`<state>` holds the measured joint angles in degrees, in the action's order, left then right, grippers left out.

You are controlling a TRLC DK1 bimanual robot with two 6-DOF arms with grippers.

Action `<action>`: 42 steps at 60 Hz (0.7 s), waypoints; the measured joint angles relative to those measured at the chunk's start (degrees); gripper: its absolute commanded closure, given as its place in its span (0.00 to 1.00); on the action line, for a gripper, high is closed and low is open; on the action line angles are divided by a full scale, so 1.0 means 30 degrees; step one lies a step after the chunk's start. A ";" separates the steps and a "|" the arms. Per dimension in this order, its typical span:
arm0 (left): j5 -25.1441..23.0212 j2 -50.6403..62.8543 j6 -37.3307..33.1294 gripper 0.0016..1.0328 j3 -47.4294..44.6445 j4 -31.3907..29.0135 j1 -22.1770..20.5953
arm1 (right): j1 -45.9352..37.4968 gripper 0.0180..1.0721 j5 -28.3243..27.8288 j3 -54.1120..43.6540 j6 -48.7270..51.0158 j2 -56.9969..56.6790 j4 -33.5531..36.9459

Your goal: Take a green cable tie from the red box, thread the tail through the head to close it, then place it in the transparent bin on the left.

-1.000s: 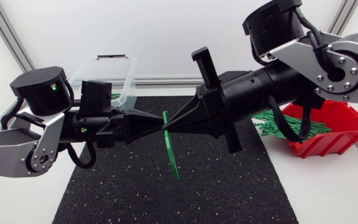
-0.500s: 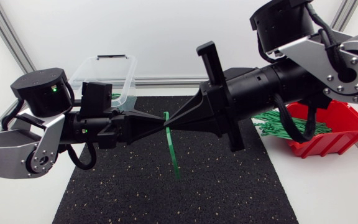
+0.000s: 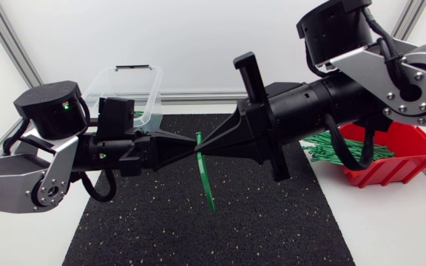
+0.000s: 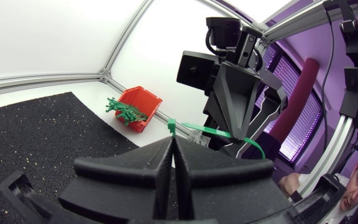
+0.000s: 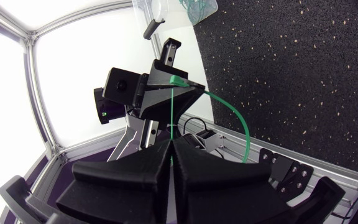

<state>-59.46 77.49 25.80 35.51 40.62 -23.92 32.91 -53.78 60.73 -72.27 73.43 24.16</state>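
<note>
Two-gripper hold above the middle of the black mat: left gripper clamped on the head of the green cable tie, right gripper pinched on its strap. Red box off the mat's right edge, transparent bin at its far left corner.

The right arm hides a small part of the red box.

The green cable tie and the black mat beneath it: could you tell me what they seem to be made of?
The green cable tie looks like smooth, flexible plastic, probably nylon: it is a thin strip that curves without kinking. The black mat looks like matte granulated rubber or foam: its surface is coarse and grainy, with pale flecks.
</note>
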 measured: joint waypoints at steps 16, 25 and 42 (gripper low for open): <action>0.0102 0.0000 0.0000 0.97 0.0000 0.0007 -0.0211 | 0.0007 0.95 -0.0007 -0.0036 0.0000 0.0000 -0.0015; 0.0656 0.0000 0.0000 0.97 0.0000 0.0000 -0.0211 | 0.0015 0.95 0.0000 -0.0204 -0.0007 -0.0015 -0.0066; 0.0867 -0.0117 0.0036 0.97 0.0000 0.0000 -0.0430 | 0.0015 0.95 0.0000 -0.0248 -0.0066 -0.0015 -0.0080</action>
<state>-56.86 77.14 25.91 35.51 40.62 -25.21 32.95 -53.78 59.99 -72.47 73.38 23.92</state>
